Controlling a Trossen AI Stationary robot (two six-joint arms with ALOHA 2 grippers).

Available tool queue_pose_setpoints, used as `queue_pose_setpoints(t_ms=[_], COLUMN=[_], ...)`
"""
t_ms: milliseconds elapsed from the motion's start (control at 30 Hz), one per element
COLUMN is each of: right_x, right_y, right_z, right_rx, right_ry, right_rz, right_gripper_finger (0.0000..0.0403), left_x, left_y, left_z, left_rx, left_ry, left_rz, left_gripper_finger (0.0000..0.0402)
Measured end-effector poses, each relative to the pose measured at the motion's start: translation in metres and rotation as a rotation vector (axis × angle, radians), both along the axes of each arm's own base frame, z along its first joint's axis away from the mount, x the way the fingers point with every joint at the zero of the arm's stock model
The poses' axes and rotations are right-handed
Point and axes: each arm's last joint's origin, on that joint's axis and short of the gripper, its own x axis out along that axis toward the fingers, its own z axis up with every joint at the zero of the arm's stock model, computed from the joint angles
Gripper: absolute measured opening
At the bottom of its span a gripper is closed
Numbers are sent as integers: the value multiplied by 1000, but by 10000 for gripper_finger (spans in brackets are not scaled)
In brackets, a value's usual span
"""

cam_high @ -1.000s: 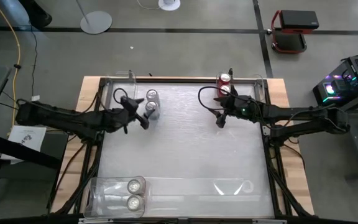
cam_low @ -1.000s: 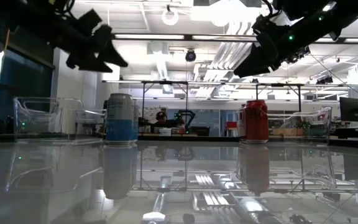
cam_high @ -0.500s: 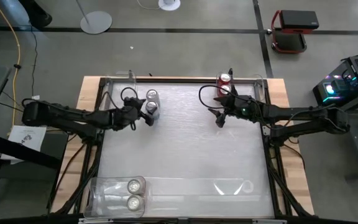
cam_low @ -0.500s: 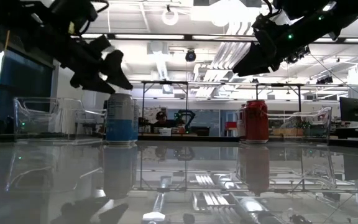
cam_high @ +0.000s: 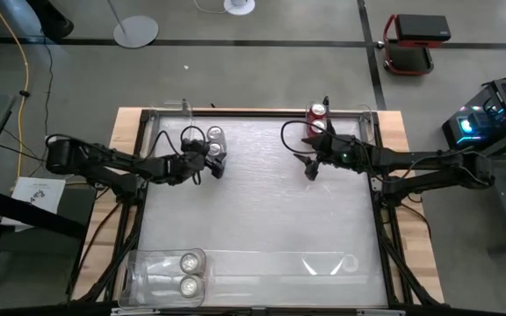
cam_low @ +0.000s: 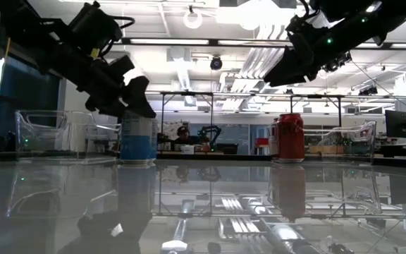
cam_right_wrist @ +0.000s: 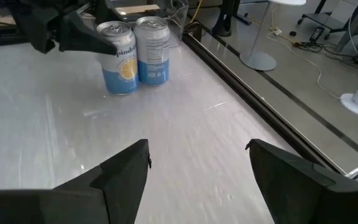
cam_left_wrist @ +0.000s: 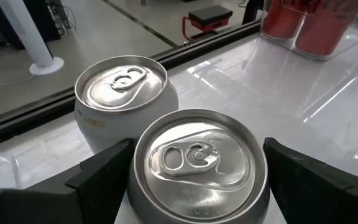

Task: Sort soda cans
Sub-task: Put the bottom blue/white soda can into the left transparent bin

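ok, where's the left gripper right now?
High view: the left gripper is at the table's far left, fingers open around the nearer of two blue-and-white cans; the left wrist view shows a finger on each side of it.

**Two dark, cable-draped arms**

Both slender black jointed arms, the left (cam_high: 104,165) and the right (cam_high: 420,165), carried looping black cables. A small green light glowed on the right one. Their fingers (cam_right_wrist: 124,179) were matte black, angular wedges.

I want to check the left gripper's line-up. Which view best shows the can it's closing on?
The left wrist view: the can sits between the open fingers. The high view shows only its top; the low view half hides it; the right wrist view shows its label.
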Motion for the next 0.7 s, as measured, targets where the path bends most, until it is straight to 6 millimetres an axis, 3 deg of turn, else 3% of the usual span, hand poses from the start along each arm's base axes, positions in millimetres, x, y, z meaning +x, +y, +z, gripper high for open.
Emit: queue_pose_setpoints(t_ms=[167, 367, 500, 600, 700], right_x=[1, 1, 1, 1, 1], right_y=[3, 4, 4, 4, 4], right_z=[0, 0, 0, 0, 0], right_rx=[0, 0, 0, 0, 0], right_ry=[0, 0, 0, 0, 0], right_rz=[13, 21, 21, 21, 21], right_gripper_finger=[271, 271, 271, 271, 271], left_x=[0, 0, 0, -1, 0], left_y=[0, 0, -1, -5, -10], left_z=[0, -1, 1, 11, 33], left_rx=[-24, -30, -34, -36, -3], left_ry=[-21, -26, -35, -62, -120], left_rz=[3, 4, -6, -48, -106], left_gripper_finger=[327, 283, 283, 283, 283])
